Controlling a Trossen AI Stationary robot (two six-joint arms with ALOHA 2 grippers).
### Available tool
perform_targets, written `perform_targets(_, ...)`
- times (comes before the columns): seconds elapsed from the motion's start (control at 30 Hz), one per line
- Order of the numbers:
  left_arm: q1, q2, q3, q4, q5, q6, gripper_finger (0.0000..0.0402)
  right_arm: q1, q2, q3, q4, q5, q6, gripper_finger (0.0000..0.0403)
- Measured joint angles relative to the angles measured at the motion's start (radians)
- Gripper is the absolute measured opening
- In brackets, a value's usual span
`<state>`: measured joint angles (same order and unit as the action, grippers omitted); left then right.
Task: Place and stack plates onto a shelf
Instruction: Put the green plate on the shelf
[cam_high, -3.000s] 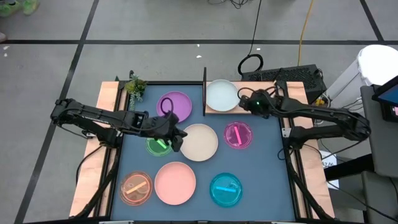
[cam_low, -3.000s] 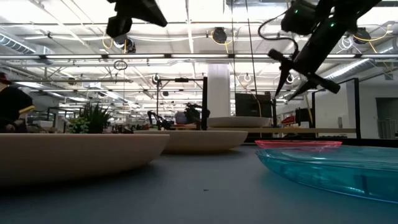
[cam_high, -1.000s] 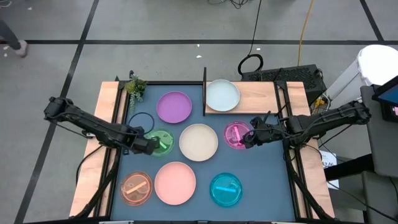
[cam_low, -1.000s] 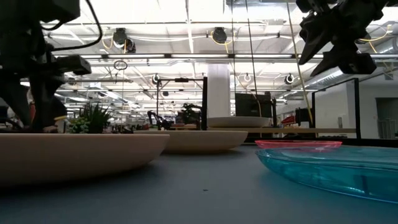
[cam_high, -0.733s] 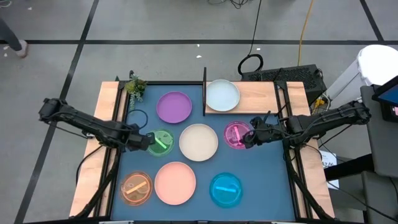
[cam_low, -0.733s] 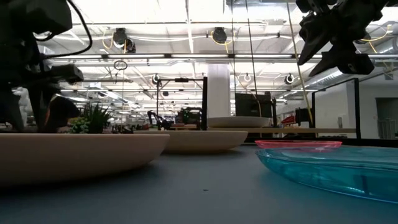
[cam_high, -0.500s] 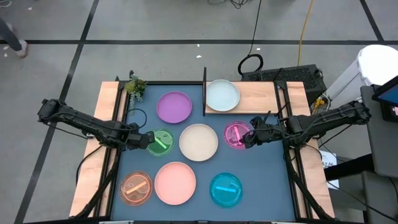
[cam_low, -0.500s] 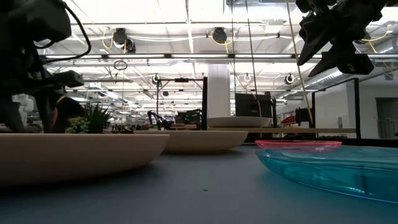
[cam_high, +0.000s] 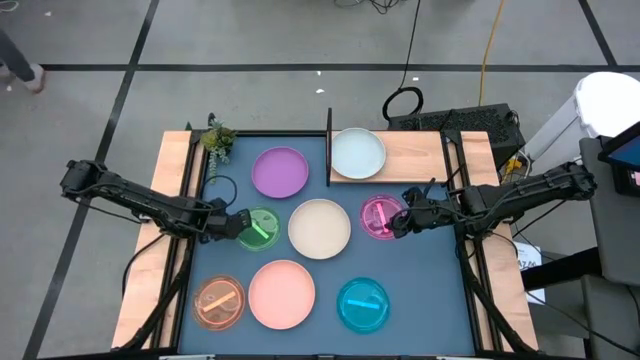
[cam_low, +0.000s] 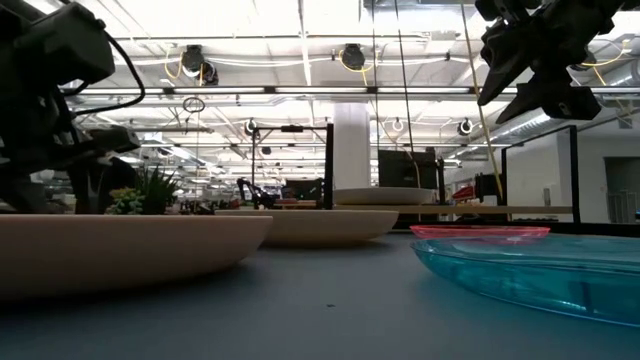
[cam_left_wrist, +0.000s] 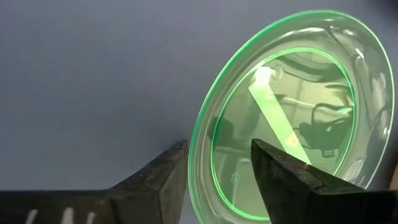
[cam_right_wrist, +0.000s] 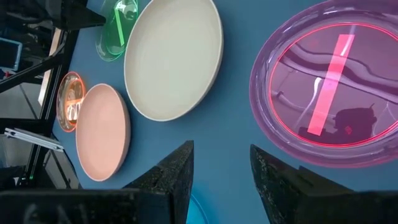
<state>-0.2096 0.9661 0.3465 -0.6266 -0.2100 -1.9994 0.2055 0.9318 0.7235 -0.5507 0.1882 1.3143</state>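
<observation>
High view shows one plate done: the mint plate (cam_high: 357, 153) sits on the shelf (cam_high: 415, 158) at the table's far edge, against its black panel, while seven pieces lie on the mat (cam_high: 410, 270). Left gripper (cam_high: 238, 225) has its fingers apart astride the green dish's (cam_high: 259, 229) rim near the mat's left edge. Right gripper (cam_high: 394, 226) waits parted and empty beside the magenta dish (cam_high: 380, 217), so most stacking remains, by my judgement.

Purple plate (cam_high: 280, 171), cream plate (cam_high: 319, 227), translucent green dish (cam_high: 259, 229), dark blue mat (cam_high: 420, 280).
</observation>
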Motion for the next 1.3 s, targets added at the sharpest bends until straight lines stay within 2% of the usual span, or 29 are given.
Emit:
perform_targets(0.23, 0.0, 0.0, -0.001, 0.01, -0.001, -0.002, 0.0095, 0.0, 0.0, 0.0, 0.0, 0.002, 0.0, 0.0141)
perform_targets(0.57, 0.0, 0.0, -0.001, 0.004, -0.01, 0.033, 0.0008, -0.001, 0.0, 0.0, 0.0, 0.052, 0.001, 0.0141)
perform_targets(1.0, -0.002, -0.018, 0.01, 0.119, -0.024, 0.081, 0.0004, -0.001, 0.0, 0.0, 0.001, 0.051, 0.008, 0.0141)
perform_targets(1.1, -0.004, -0.037, 0.045, 0.095, -0.041, 0.108, 0.0004, -0.001, 0.0, 0.0, 0.001, 0.051, 0.008, 0.0141)
perform_targets(1.3, -0.015, -0.107, 0.139, -0.067, -0.06, 0.115, 0.0003, -0.001, 0.0, 0.0, 0.0, 0.051, 0.006, 0.0141)
